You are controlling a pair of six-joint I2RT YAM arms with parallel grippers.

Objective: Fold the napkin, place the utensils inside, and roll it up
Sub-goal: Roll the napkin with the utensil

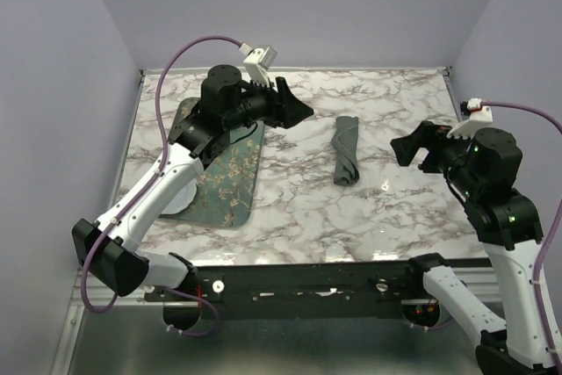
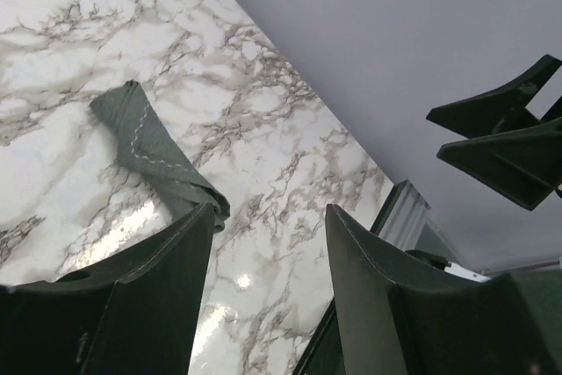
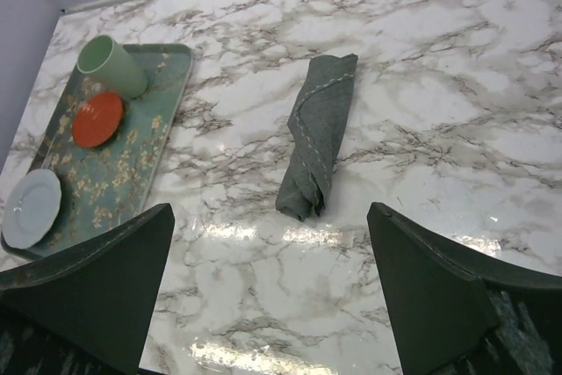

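The dark grey napkin (image 1: 346,151) lies rolled into a narrow bundle on the marble table, its stitched hem showing along the roll (image 3: 316,133) (image 2: 158,151). The utensils are hidden from every view. My left gripper (image 1: 299,108) hangs above the table to the left of the roll, open, with only marble between its fingers (image 2: 268,210). My right gripper (image 1: 409,148) is to the right of the roll and apart from it. It stands wide open and empty (image 3: 270,208). Neither gripper touches the napkin.
A green floral tray (image 1: 233,186) sits at the table's left under my left arm. It carries a pale green cup (image 3: 110,66), a small red dish (image 3: 97,118) and a pale plate (image 3: 31,208). Walls close the back and sides.
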